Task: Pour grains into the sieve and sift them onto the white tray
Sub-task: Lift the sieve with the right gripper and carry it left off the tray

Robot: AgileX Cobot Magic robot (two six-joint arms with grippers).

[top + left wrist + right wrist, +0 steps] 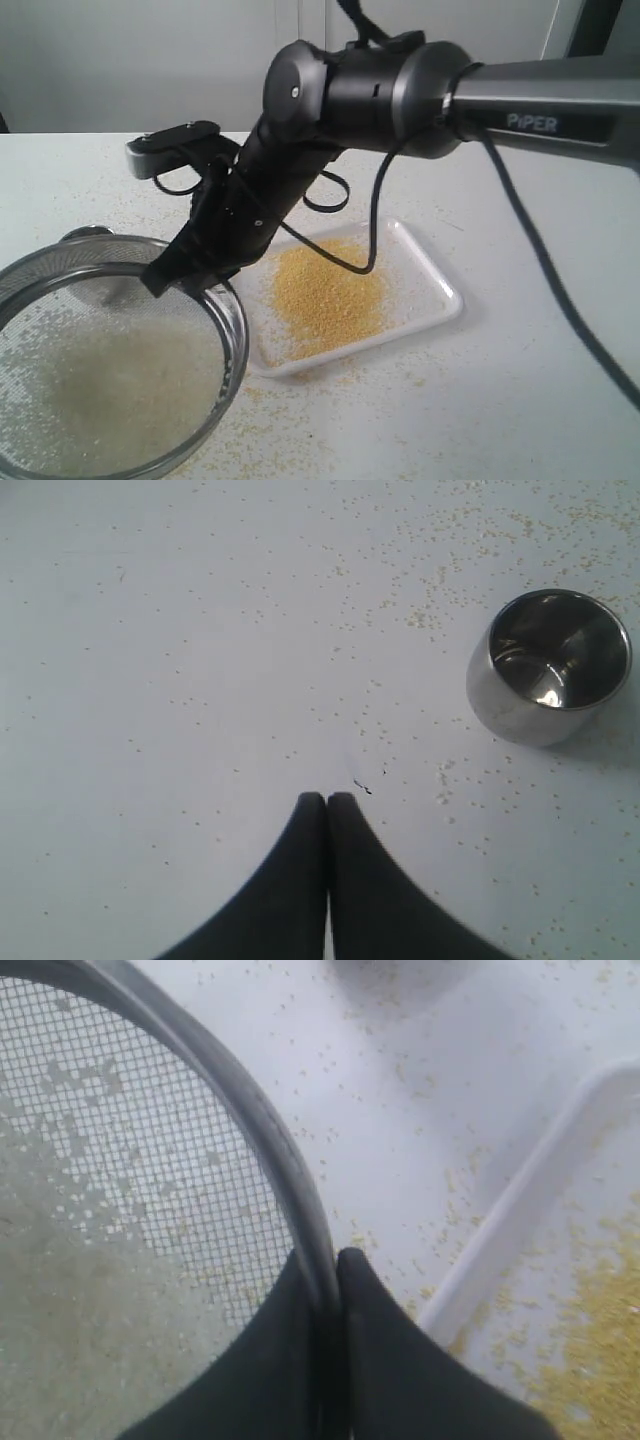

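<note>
The round steel sieve (pixel 236 335) sits at the lower left of the exterior view, beside the white tray (pixel 441 287) and off it. Pale off-white grains (pixel 110 390) lie on its mesh. A patch of fine yellow grains (pixel 325 290) covers the middle of the tray. My right gripper (pixel 186 276) reaches across and is shut on the sieve's rim (pixel 250 1110), one finger inside and one outside (pixel 330 1258). The tray's rim (pixel 520 1200) lies just beyond it. My left gripper (pixel 327 798) is shut on nothing above bare table and does not show in the exterior view.
A small empty steel cup (pixel 550 665) stands on the table ahead of the left gripper; its edge peeks out behind the sieve (pixel 85 233). Stray grains (pixel 300 405) are scattered over the white tabletop. A black cable (pixel 370 235) hangs over the tray.
</note>
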